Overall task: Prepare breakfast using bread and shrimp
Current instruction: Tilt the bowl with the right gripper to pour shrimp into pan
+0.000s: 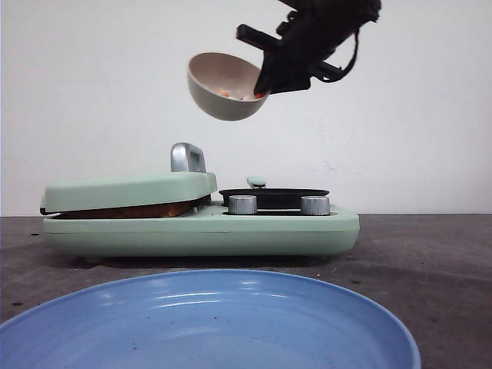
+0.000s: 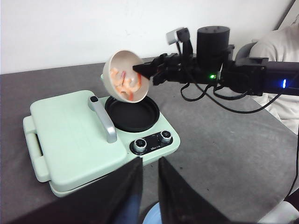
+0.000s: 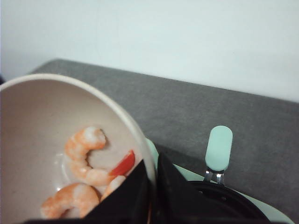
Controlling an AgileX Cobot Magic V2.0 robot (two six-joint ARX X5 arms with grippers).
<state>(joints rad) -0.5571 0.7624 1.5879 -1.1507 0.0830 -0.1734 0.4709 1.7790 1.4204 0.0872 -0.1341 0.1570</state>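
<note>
My right gripper (image 1: 265,81) is shut on the rim of a beige bowl (image 1: 227,86) and holds it tilted, high above the black round pan (image 1: 273,194) of a mint-green breakfast maker (image 1: 307,227). Several orange-pink curled shrimp (image 3: 84,158) lie inside the bowl (image 3: 28,140), and also show in the left wrist view (image 2: 126,83). A brown bread edge (image 1: 131,210) shows in the gap under the closed press lid (image 1: 131,188). My left gripper (image 2: 149,161) is narrowly open and empty, high in front of the maker.
A large blue plate (image 1: 207,323) sits at the near edge of the table, below my left gripper. Two silver knobs (image 1: 242,204) are on the maker's front. The pan has a mint handle (image 3: 218,148). A person in white (image 2: 280,51) sits beyond the right arm.
</note>
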